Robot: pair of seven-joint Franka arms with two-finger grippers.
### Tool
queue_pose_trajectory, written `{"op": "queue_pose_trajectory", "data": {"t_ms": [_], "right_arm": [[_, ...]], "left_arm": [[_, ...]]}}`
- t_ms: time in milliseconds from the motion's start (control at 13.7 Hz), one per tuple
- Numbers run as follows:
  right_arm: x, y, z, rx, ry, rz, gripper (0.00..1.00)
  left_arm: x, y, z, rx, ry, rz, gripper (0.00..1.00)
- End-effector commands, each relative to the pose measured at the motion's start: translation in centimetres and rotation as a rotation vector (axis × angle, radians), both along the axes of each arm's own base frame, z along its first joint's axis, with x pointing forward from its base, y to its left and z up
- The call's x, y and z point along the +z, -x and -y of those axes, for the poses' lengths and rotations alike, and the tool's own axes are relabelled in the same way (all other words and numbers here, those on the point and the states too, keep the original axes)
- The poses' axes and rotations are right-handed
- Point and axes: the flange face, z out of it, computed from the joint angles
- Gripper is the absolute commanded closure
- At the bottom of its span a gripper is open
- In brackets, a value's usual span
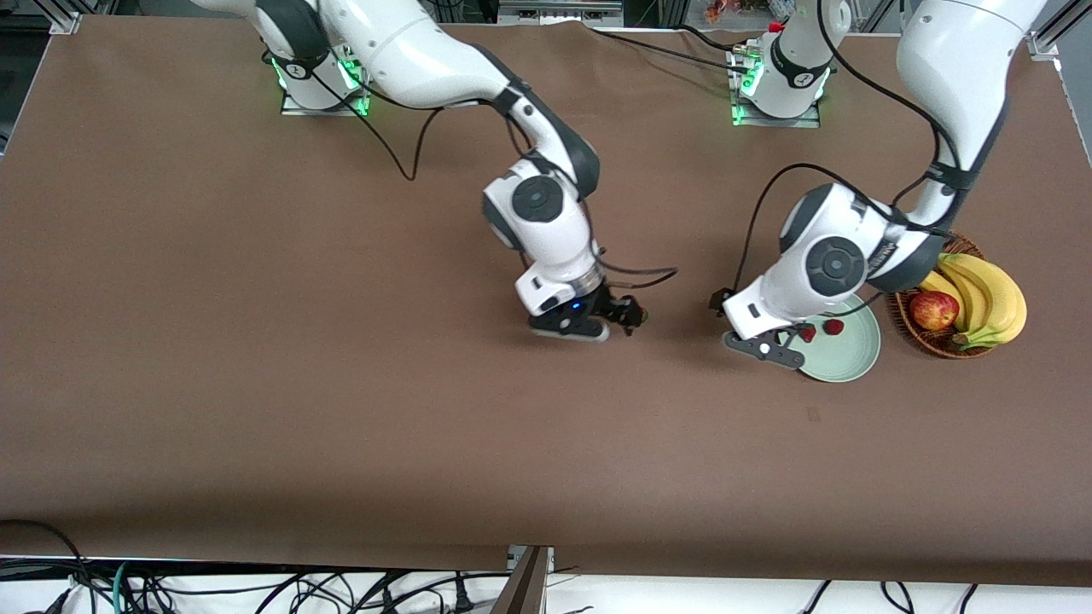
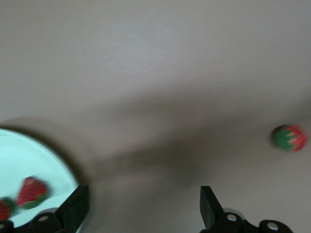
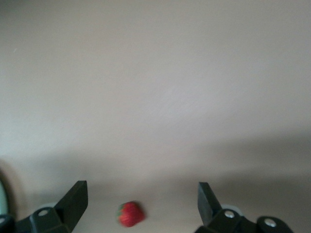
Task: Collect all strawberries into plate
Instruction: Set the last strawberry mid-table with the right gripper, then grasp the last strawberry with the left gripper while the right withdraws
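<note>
Strawberries, three in all. Two lie in the plate [image 1: 853, 350], one [image 1: 833, 327] in its middle and one [image 1: 807, 333] partway to the rim nearest the left hand [image 1: 762, 345]; both show at the edge of the left wrist view [image 2: 32, 191] [image 2: 5, 208]. The third strawberry [image 3: 131, 214] lies on the bare table [image 1: 341, 409], just ahead of and between the fingers [image 3: 73, 199] of the right hand [image 1: 621, 322], near the table's middle; it also shows in the left wrist view [image 2: 288, 138], well apart from the plate. Plate, one: pale mint-green, round, shallow, on the table toward the left arm's end, beside the basket [image 1: 938, 341]. Left hand: low over the plate's rim, fingers [image 2: 75, 206] spread apart, holding nothing. Right hand: low over the table, fingers wide apart, holding nothing. Basket, one: brown wicker, containing one red apple [image 1: 933, 310] and one bunch of bananas [image 1: 990, 298].
</note>
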Motion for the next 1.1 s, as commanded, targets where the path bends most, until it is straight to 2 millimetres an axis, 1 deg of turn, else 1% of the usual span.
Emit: {"op": "queue_pose_trajectory", "data": {"t_ms": [0,73,146,220,293,366,439,513,586,659,732,879,952,1025], "right_arm": [[3.8,-3.6,6.7,0.100,0.067,-0.054,0.00],[4.2,-4.9,9.4,0.137,0.100,-0.076,0.00],[4.9,-6.1,12.1,0.178,0.130,-0.096,0.00],[5.8,-7.3,15.3,0.202,0.153,-0.124,0.00],[7.2,-8.4,19.1,0.236,0.174,-0.162,0.00],[8.3,-9.2,22.4,0.283,0.193,-0.190,0.00],[9.9,-10.1,26.7,0.314,0.204,-0.206,0.00],[11.9,-10.4,30.1,0.337,0.220,-0.222,0.00],[12.3,-10.8,33.4,0.353,0.244,-0.255,0.00],[12.7,-10.9,35.9,0.363,0.275,-0.276,0.00],[14.9,-10.6,38.0,0.363,0.300,-0.283,0.00],[17.9,-10.2,41.6,0.377,0.330,-0.276,0.00],[19.3,-9.8,43.6,0.372,0.333,-0.270,0.00],[20.7,-9.1,45.0,0.364,0.337,-0.274,0.00]], "left_arm": [[-1.4,-1.2,1.5,0.031,0.058,0.051,0.00],[-2.2,-1.2,2.3,0.027,0.082,0.067,0.00],[-2.7,-1.1,3.5,0.037,0.103,0.083,0.00],[-3.5,-0.8,4.7,0.076,0.119,0.089,0.00],[-3.9,-0.4,6.1,0.116,0.130,0.092,0.00],[-4.3,0.2,7.5,0.143,0.132,0.094,0.00],[-4.6,0.6,8.4,0.184,0.130,0.086,0.00],[-4.8,1.0,9.0,0.223,0.127,0.080,0.00],[-4.9,1.2,9.6,0.257,0.125,0.074,0.00],[-5.1,1.7,10.3,0.275,0.121,0.069,0.00],[-5.5,2.3,11.2,0.282,0.118,0.059,0.00],[-6.4,3.2,12.8,0.337,0.137,0.060,0.00],[-6.9,3.5,13.1,0.357,0.136,0.056,0.00],[-7.3,3.6,12.9,0.358,0.127,0.055,0.00]]}}
